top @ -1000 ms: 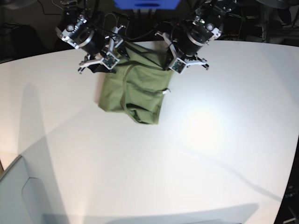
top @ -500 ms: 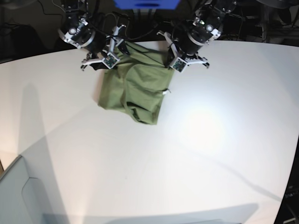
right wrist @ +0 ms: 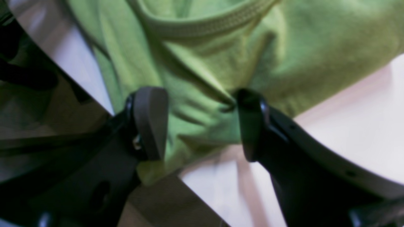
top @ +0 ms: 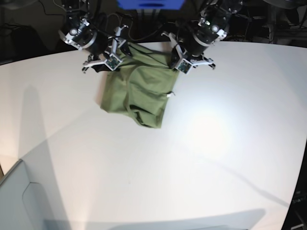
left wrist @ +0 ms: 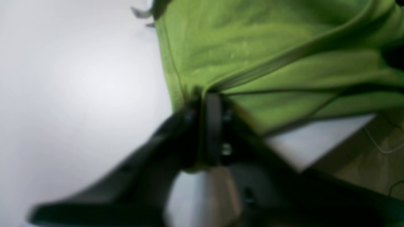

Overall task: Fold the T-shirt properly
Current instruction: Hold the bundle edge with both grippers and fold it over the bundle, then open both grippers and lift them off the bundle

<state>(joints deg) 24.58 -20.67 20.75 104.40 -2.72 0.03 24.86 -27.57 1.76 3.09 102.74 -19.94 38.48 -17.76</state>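
Observation:
The green T-shirt (top: 139,88) lies partly folded on the white table (top: 216,143), near its far edge. In the left wrist view my left gripper (left wrist: 206,96) has its jaws pressed together on the T-shirt (left wrist: 252,56) at a side hem corner; in the base view this left gripper (top: 176,61) sits at the cloth's far right corner. My right gripper (right wrist: 202,123) stands open, its fingers (right wrist: 151,123) straddling a wrinkled bunch of the T-shirt (right wrist: 205,78) below the ribbed collar. In the base view the right gripper (top: 119,53) is at the far left corner.
The table's far edge runs just behind both grippers, with dark floor and cables beyond. A blue object (top: 151,4) stands at the back centre. A pale grey box (top: 19,201) fills the near left corner.
Both arms have drawn back a little toward the table's far edge. The T-shirt's near part has stayed where it was.

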